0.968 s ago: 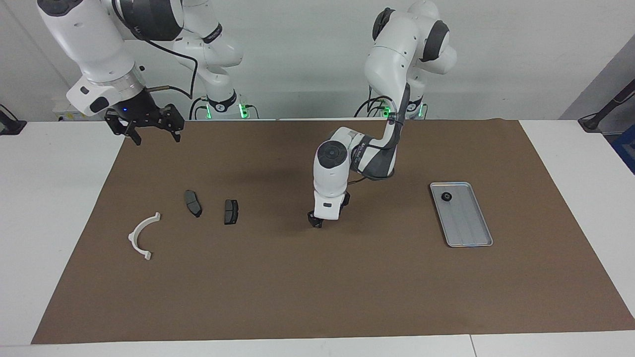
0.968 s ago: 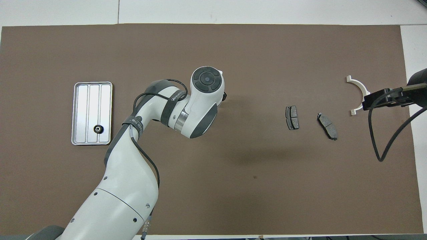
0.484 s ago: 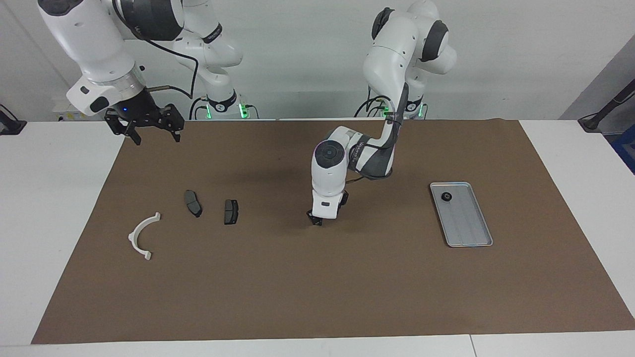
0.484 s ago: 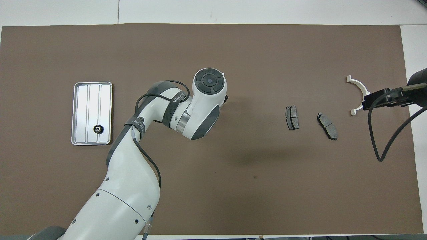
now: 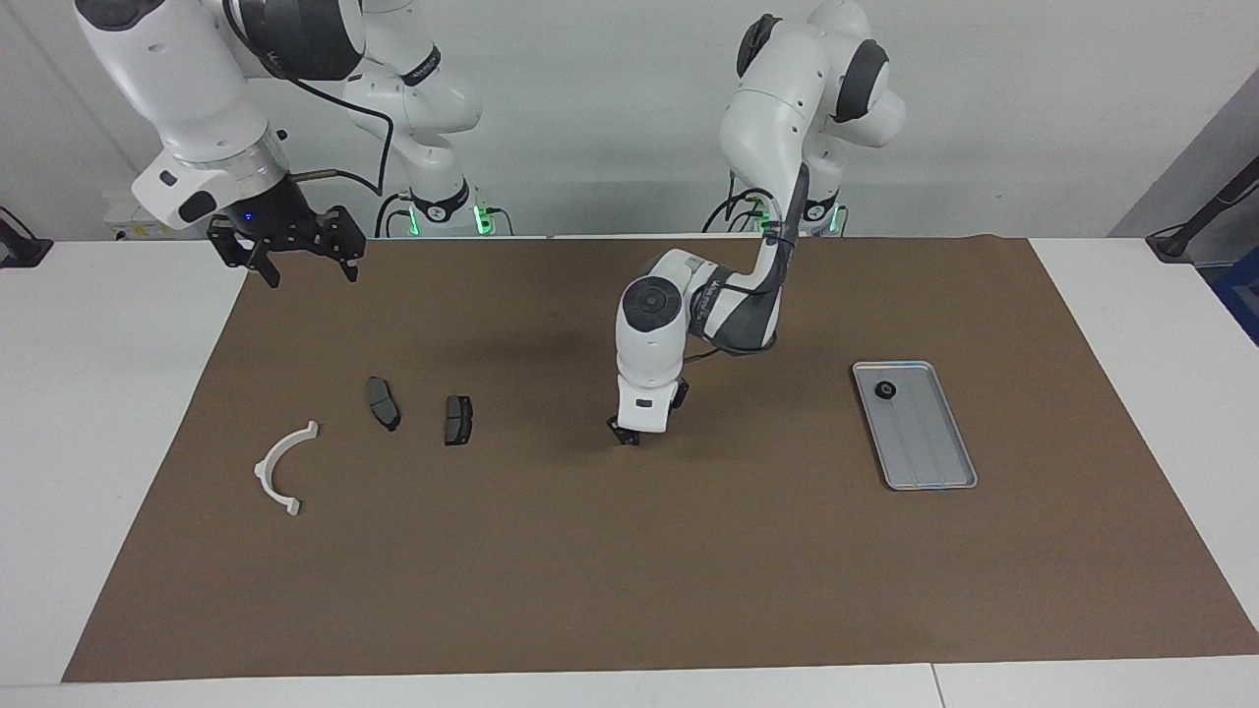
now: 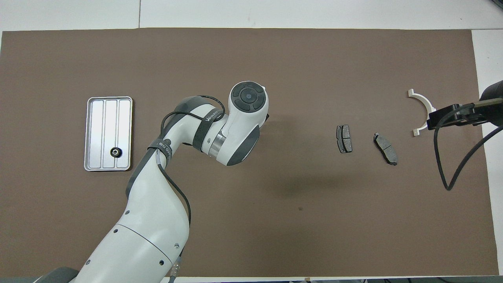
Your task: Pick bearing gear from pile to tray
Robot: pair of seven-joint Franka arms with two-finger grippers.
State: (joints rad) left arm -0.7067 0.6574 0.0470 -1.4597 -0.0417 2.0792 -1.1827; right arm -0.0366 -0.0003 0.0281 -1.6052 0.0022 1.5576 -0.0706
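Left gripper (image 5: 626,437) low at frame centre, touching brown mat (image 5: 629,590); you cannot tell if it grasps anything. Lift risks empty pinch. Right gripper (image 5: 307,264) released, waiting upper left.

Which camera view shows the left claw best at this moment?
The facing view: the left claw shows below the wrist, low over the brown mat at mid-table. In the overhead view the arm's own wrist covers it; only a dark bit shows at the wrist's edge.
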